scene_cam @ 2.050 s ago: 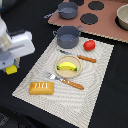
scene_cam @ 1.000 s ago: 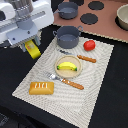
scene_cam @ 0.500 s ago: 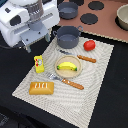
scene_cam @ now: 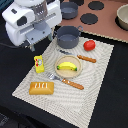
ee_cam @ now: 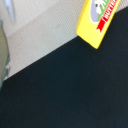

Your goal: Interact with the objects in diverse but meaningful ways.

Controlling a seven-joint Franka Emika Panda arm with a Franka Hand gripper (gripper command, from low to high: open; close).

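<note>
A yellow packet (scene_cam: 39, 63) with red print stands on the left edge of the striped mat (scene_cam: 100, 75); the wrist view shows the packet (ee_cam: 97, 20) against the black table. My gripper (scene_cam: 41, 42) hangs above and behind it, open, with nothing between its fingers. The yellow banana (scene_cam: 68, 66) lies in a round dish in the middle of the mat. A golden-brown bread loaf (scene_cam: 41, 88) sits at the mat's near corner. The red tomato (scene_cam: 89, 45) rests at the far side, next to a grey-blue pot (scene_cam: 68, 36). A second pot (scene_cam: 69, 9) stands further back.
A wooden-handled fork (scene_cam: 66, 81) lies in front of the dish and a knife (scene_cam: 85, 58) behind it. At the back is a brown board (scene_cam: 107, 25) with black discs and a beige bowl (scene_cam: 122, 16). Black tabletop (scene_cam: 110, 110) surrounds the mat.
The arm carried the yellow packet from the exterior view's left over to the mat's edge, set it down and let go. The gripper has since lifted away from it.
</note>
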